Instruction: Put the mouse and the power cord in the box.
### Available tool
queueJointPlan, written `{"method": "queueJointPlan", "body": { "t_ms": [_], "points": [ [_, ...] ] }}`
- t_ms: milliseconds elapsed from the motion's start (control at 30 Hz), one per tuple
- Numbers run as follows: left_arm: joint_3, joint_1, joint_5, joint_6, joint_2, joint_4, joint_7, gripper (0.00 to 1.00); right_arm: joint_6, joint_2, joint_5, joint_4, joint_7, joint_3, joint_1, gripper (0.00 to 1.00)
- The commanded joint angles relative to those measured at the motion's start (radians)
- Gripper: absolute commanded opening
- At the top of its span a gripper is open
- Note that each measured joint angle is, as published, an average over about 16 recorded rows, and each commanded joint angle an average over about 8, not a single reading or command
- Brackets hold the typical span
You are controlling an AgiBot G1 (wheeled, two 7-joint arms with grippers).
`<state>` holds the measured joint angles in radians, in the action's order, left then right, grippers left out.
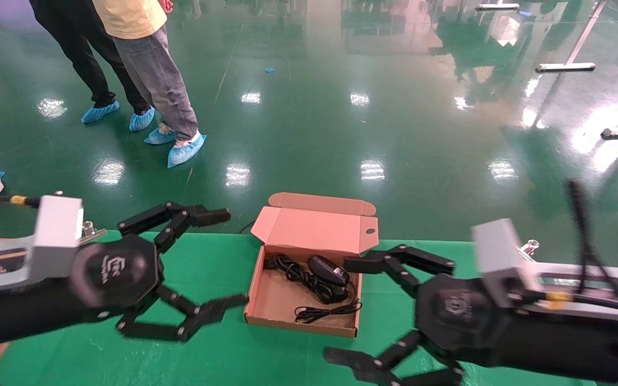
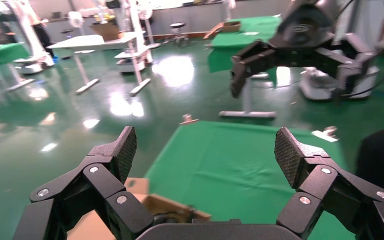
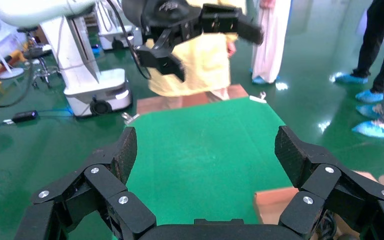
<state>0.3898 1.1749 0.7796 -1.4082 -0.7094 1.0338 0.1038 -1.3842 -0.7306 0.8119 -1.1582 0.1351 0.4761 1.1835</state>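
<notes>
The tan box lies open on the green table, its lid tipped back. Inside it the black oval mouse rests beside the coiled power cord, and the mouse's thin cable curls near the front wall. My left gripper hangs open just left of the box, holding nothing. My right gripper hangs open at the box's right front corner, also holding nothing. A box corner shows below my left gripper, and another corner beside my right gripper.
The green cloth table ends just behind the box. Beyond it is glossy green floor where two people in blue shoe covers stand at the far left. Metal stand feet sit at the far right.
</notes>
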Motion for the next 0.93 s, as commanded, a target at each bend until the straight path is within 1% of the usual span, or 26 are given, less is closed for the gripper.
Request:
{"method": "queueJointPlan", "body": {
  "t_ms": [33, 233, 433, 567, 933],
  "points": [
    [-0.019, -0.017, -0.008, -0.015, 0.017, 0.042, -0.049, 1.0, -0.024, 0.025, -0.017, -0.027, 0.011, -0.042, -0.023, 1.0],
    [-0.075, -0.068, -0.033, -0.059, 0.067, 0.17, -0.197, 1.0, -0.09, 0.096, -0.065, -0.101, 0.042, -0.158, -0.088, 1.0],
    [-0.115, -0.105, -0.051, -0.092, 0.102, 0.262, -0.298, 1.0, -0.118, 0.126, -0.087, -0.133, 0.053, -0.21, -0.115, 1.0],
    [-0.127, -0.115, -0.057, -0.101, 0.112, 0.287, -0.318, 1.0, -0.123, 0.131, -0.091, -0.139, 0.053, -0.221, -0.12, 1.0],
    [-0.118, -0.108, -0.055, -0.093, 0.105, 0.267, -0.301, 1.0, -0.117, 0.125, -0.086, -0.132, 0.053, -0.207, -0.115, 1.0]
  ]
}}
